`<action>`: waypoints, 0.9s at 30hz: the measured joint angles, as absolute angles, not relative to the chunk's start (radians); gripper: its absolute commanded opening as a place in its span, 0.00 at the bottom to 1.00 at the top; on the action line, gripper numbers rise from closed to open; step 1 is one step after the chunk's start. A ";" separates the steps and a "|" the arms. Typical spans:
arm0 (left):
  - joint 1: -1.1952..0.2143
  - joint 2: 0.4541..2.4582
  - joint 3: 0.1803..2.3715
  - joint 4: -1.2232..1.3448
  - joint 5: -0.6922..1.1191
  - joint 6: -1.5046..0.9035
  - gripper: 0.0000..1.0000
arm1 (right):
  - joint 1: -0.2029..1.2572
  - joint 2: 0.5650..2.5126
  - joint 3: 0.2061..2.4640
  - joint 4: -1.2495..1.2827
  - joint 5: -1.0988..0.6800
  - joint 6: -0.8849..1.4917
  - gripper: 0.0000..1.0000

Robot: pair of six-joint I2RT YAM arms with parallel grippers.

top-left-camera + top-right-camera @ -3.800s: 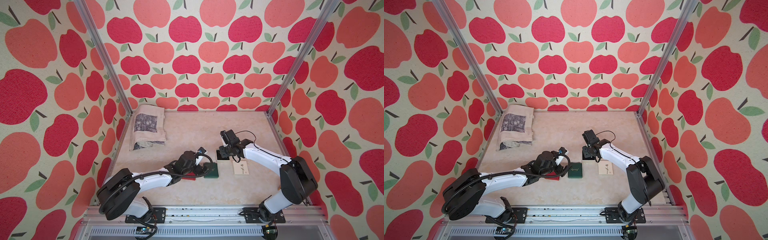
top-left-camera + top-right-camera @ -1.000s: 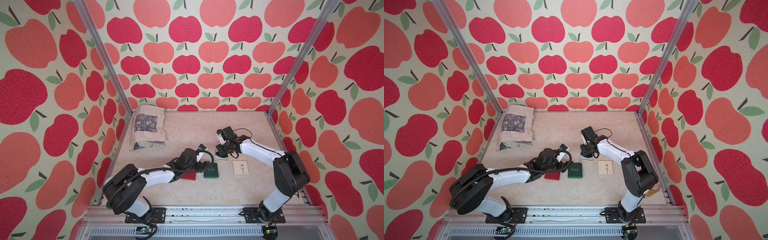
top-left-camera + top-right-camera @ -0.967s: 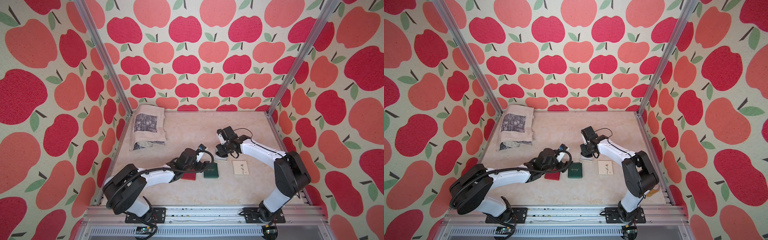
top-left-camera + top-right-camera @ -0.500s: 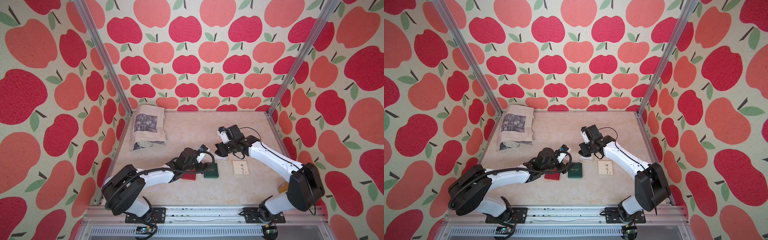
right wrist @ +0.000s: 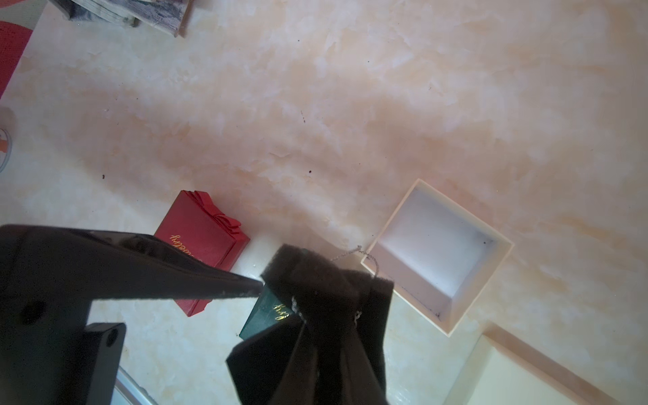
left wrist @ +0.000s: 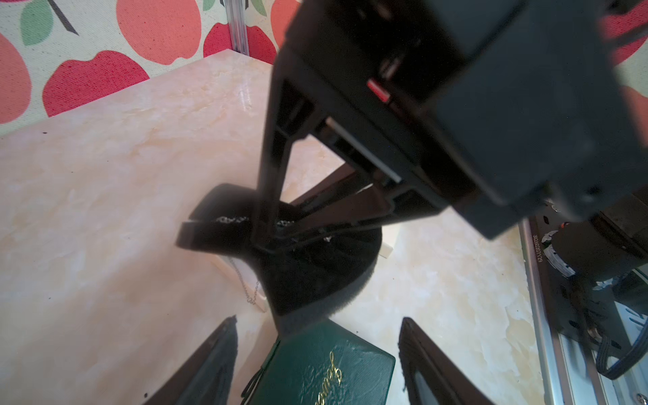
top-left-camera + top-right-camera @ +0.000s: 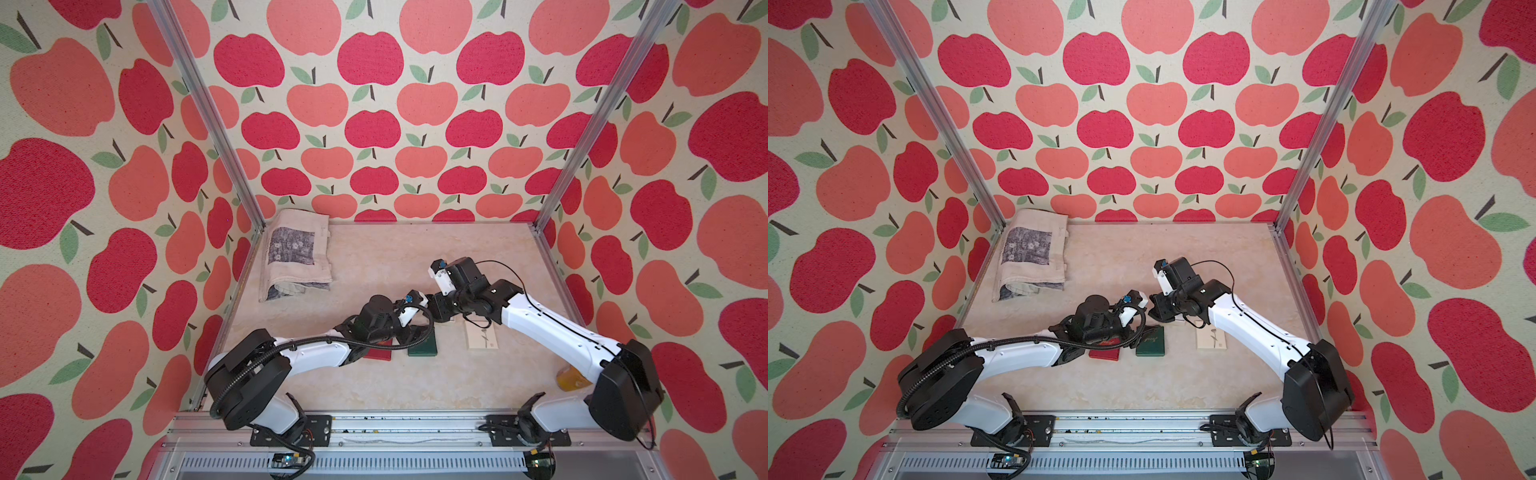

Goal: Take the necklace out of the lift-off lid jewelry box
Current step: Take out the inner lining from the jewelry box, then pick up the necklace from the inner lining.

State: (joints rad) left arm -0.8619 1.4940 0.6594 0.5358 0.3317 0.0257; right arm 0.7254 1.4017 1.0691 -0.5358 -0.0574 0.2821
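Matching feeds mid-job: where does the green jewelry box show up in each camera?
In a top view: green jewelry box centre-front, right of the red jewelry box.
In a top view: same spot, red jewelry box alongside.
Left wrist: lid between the open left tool's fingers.
Right wrist: corner peeking from behind the black foam insert.
Landmark: red jewelry box; absent from the left wrist.

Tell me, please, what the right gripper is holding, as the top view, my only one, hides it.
Observer: The right gripper is shut on a black foam insert wound with a thin silver necklace chain.
Operator: Is the box empty, then?
Observer: Yes; the open white cardboard box shows only a bare floor in the right wrist view.
Operator: And the left gripper?
Observer: The left gripper is open over the flat dark green gift box.
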 measured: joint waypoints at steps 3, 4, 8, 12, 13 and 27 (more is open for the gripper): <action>-0.865 1.506 0.671 0.536 0.331 0.023 0.69 | 0.733 1.401 1.061 -0.532 -0.067 0.291 0.13; -0.866 1.507 0.673 0.535 0.331 0.023 0.69 | 0.733 1.399 1.060 -0.532 -0.070 0.294 0.13; -0.868 1.512 0.689 0.535 0.330 0.019 0.66 | 0.736 1.389 1.058 -0.524 -0.080 0.305 0.13; -0.869 1.513 0.696 0.535 0.330 0.016 0.62 | 0.740 1.373 1.054 -0.521 -0.083 0.312 0.13; -0.870 1.513 0.696 0.535 0.330 0.016 0.60 | 0.740 1.370 1.054 -0.520 -0.084 0.313 0.13; -0.871 1.521 0.701 0.516 0.328 0.021 0.11 | 0.739 1.361 1.021 -0.503 -0.103 0.336 0.15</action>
State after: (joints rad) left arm -0.8715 1.5208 0.7006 0.5156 0.3279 0.0212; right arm 0.7395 1.3609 1.0214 -0.5030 -0.1032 0.3363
